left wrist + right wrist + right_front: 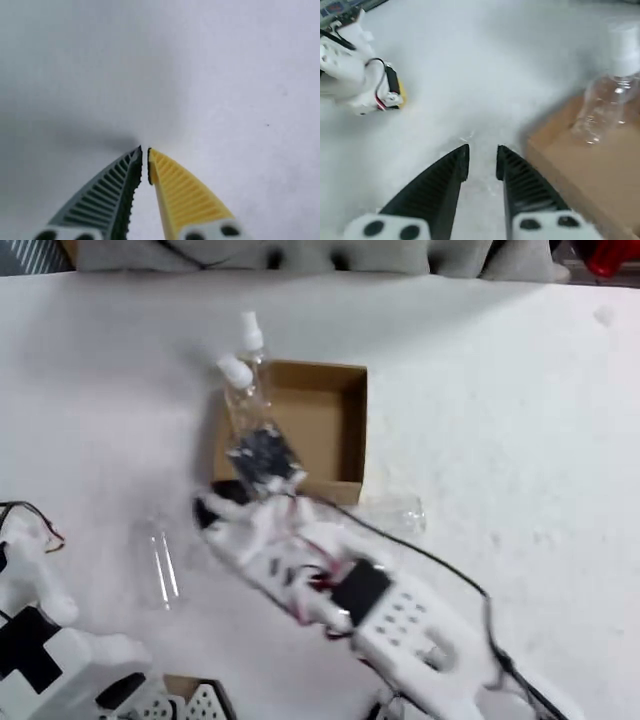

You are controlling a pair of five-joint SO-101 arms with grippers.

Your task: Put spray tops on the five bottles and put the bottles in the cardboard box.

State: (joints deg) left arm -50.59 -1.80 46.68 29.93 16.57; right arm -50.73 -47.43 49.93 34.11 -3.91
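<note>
The cardboard box [345, 430] lies open at the table's middle. Two clear bottles with white spray tops [240, 365] lean over its left wall; one of them [607, 100] rests on the box rim [555, 150]. One topless clear bottle [395, 513] lies by the box's front right corner, and another [164, 568] lies on the table to the left. My right gripper [481, 156] hovers just left of the box's front corner [212, 508], its black fingers slightly open with nothing between them. My left gripper [145, 156] is shut and empty over bare table.
The left arm [40, 640] sits at the near left corner of the table, also seen as a white body with wires [360, 75]. The right arm [390, 615] stretches in from the near right, trailing a black cable [470, 585]. A grey cushion edge [300, 255] borders the far side.
</note>
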